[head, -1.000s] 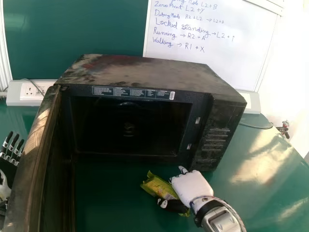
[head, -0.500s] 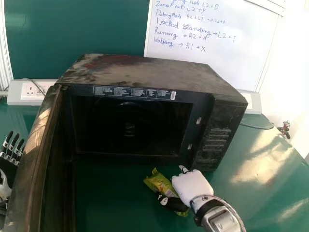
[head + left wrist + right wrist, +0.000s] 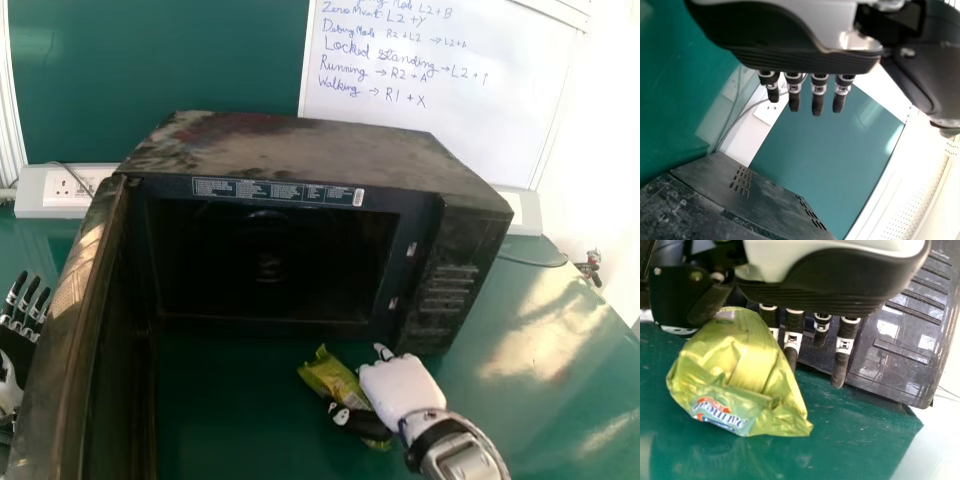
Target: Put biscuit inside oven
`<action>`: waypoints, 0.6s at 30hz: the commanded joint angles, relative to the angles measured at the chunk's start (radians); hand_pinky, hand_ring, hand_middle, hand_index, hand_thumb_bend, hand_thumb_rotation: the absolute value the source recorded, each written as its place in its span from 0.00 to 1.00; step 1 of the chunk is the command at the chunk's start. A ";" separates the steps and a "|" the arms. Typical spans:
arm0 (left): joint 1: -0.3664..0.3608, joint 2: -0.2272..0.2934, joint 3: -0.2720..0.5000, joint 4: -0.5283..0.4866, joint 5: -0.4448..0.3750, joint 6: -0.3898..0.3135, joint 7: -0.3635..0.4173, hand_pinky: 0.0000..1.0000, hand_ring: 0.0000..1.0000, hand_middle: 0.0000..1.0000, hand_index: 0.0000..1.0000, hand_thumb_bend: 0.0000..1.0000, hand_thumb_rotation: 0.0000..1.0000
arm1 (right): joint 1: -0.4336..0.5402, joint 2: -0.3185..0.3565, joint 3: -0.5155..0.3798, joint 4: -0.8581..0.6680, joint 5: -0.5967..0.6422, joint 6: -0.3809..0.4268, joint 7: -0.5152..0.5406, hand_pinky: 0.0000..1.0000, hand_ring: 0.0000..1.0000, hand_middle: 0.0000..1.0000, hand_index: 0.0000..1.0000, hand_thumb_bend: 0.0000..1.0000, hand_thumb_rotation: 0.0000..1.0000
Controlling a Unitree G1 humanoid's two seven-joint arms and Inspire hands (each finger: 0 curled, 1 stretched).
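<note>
A glossy green table [image 3: 570, 400] with patches of glare lies under the fingers; beyond them stands a dusty black oven [image 3: 290, 150], its door [image 3: 75, 300] swung wide. Behind are a green board [image 3: 150, 80], a whiteboard [image 3: 480, 150] and a white socket strip [image 3: 42, 205]. The right hand [image 3: 400, 388] has its fingers extended, near the oven's front, with the thumb well apart from them. The yellow-green biscuit packet [image 3: 332, 380] sits in that gap, outside the oven, with the thumb across it; I cannot tell whether it is gripped firmly. The left hand [image 3: 15, 350], on the far side of the door from the packet, has straight, slightly spread fingers and holds nothing. The packet carries a blue and red printed label [image 3: 720, 412] on its end away from the thumb, a printed strip [image 3: 280, 191] runs above the oven's opening, and handwritten lines cover the whiteboard.
</note>
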State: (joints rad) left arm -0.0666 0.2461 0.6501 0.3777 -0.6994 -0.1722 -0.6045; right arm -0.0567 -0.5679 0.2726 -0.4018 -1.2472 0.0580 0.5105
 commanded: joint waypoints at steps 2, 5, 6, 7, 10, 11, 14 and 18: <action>0.018 -0.022 -0.004 0.026 -0.010 0.013 0.003 0.66 0.75 0.81 0.91 0.08 0.00 | 0.006 0.009 -0.019 -0.020 0.008 -0.001 -0.038 0.58 0.55 0.47 0.52 0.53 0.00; 0.018 -0.022 -0.005 0.023 -0.011 0.017 0.007 0.66 0.75 0.82 0.91 0.08 0.00 | 0.007 0.019 -0.032 -0.026 0.036 0.000 -0.054 0.58 0.57 0.47 0.52 0.53 0.00; 0.018 -0.022 -0.005 0.023 -0.011 0.018 0.008 0.66 0.75 0.82 0.91 0.08 0.00 | 0.005 0.021 -0.036 -0.029 0.044 0.001 -0.050 0.58 0.57 0.47 0.52 0.53 0.00; 0.018 -0.023 -0.005 0.022 -0.013 0.019 0.008 0.65 0.75 0.82 0.92 0.08 0.00 | 0.002 0.021 -0.039 -0.031 0.051 0.000 -0.049 0.59 0.58 0.48 0.51 0.53 0.00; 0.017 -0.023 -0.005 0.023 -0.012 0.016 0.004 0.64 0.75 0.83 0.92 0.08 0.00 | -0.007 0.023 -0.044 -0.035 0.058 -0.001 -0.047 0.60 0.60 0.49 0.50 0.53 0.00; 0.017 -0.023 -0.004 0.023 -0.012 0.016 0.004 0.64 0.75 0.83 0.92 0.08 0.00 | -0.010 0.026 -0.045 -0.036 0.060 0.000 -0.051 0.60 0.60 0.49 0.50 0.53 0.00; 0.016 -0.023 -0.003 0.025 -0.016 0.016 0.001 0.65 0.75 0.82 0.92 0.08 0.00 | -0.016 0.035 -0.050 -0.039 0.068 0.001 -0.061 0.60 0.60 0.49 0.50 0.53 0.00; 0.020 -0.026 -0.004 0.015 -0.016 0.022 0.011 0.68 0.75 0.82 0.92 0.08 0.00 | -0.030 0.041 -0.053 -0.045 0.070 0.002 -0.058 0.59 0.59 0.48 0.50 0.53 0.00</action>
State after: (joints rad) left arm -0.0666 0.2461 0.6501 0.3736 -0.7002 -0.1666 -0.6004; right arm -0.0643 -0.5352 0.2345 -0.4262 -1.1846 0.0581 0.4688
